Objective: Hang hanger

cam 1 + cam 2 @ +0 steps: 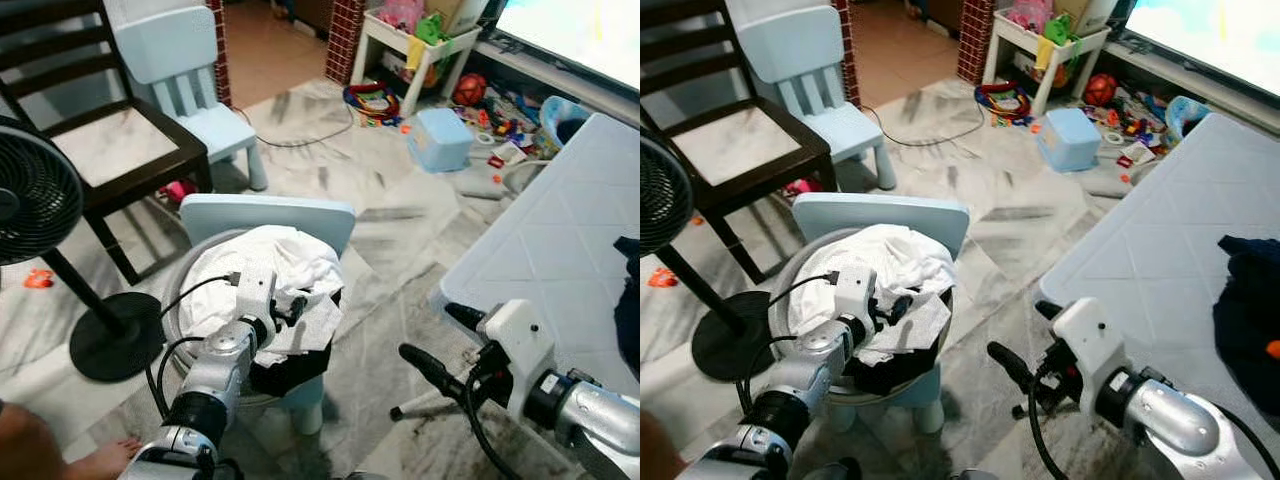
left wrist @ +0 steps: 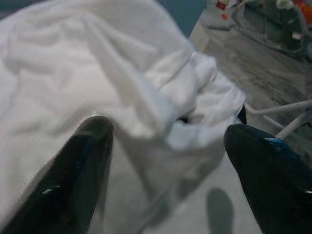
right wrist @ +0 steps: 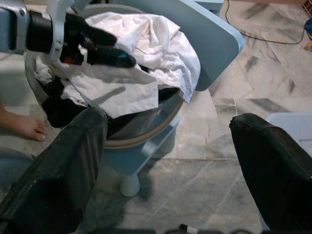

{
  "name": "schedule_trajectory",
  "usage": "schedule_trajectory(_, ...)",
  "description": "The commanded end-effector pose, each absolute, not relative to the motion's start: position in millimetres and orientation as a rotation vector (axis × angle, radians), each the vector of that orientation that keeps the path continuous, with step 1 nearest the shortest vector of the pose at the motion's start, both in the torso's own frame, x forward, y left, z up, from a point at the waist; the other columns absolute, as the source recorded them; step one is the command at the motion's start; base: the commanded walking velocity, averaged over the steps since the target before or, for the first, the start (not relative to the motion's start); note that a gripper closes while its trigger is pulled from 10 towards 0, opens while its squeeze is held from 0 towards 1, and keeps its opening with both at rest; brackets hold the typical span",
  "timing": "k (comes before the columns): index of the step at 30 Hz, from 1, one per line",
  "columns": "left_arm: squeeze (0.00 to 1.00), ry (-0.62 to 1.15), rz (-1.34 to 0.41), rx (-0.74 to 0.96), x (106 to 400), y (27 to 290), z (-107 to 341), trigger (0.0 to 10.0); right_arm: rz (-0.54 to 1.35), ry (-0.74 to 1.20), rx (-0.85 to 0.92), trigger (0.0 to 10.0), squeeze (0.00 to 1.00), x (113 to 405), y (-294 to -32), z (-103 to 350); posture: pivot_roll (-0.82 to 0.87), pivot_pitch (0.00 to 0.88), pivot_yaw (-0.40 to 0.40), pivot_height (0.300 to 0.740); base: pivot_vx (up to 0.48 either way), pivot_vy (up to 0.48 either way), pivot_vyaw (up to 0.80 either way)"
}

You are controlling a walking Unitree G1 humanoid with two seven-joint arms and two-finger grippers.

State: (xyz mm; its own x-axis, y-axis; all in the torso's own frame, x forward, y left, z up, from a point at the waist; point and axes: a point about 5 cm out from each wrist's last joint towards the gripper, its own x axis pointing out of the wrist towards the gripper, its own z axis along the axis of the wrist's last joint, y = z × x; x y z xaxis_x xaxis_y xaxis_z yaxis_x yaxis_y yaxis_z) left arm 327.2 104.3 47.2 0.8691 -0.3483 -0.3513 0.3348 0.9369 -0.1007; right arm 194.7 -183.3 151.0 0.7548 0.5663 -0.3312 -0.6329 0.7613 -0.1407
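Observation:
A round grey basin (image 1: 172, 312) heaped with white laundry (image 1: 268, 262) and a dark garment (image 1: 288, 368) sits on a small pale-blue chair (image 1: 268, 214). My left gripper (image 1: 287, 309) rests on top of the white cloth (image 2: 122, 73), open, its fingers (image 2: 83, 170) straddling a raised fold without pinching it. My right gripper (image 1: 424, 332) is open and holds nothing. It hovers high over the marble floor, to the right of the basin (image 3: 146, 137) and pointing toward it. I can make out no hanger.
A white quilted surface (image 1: 540, 240) with a dark cloth (image 1: 1248, 300) fills the right. A black fan (image 1: 30, 200), a dark wooden chair (image 1: 110, 140) and a second blue chair (image 1: 190, 90) stand left. Toys and a blue box (image 1: 440, 138) lie beyond. A person's bare foot (image 1: 100, 460) is near the basin.

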Motion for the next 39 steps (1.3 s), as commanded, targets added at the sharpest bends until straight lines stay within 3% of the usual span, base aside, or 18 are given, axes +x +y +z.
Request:
schedule_trajectory(1,0.0,0.353,-0.353,-0.017,328,105,46,0.0,0.578,0.309,-0.318,10.0,0.0,198,-200,147,-0.26,0.181,-0.148,0.74,0.0,0.0,0.0)
schedule_trajectory(17,0.0,0.37,-0.227,-0.063,323,132,34,0.0,0.476,0.264,-0.373,10.0,0.0,216,-204,130,-0.2,0.167,-0.152,0.74,0.0,0.0,0.0)
schedule_trajectory(39,0.0,0.353,-0.26,-0.019,333,137,43,0.0,0.502,0.224,-0.405,10.0,0.0,216,-186,117,-0.21,0.153,-0.141,0.74,0.0,0.0,0.0)
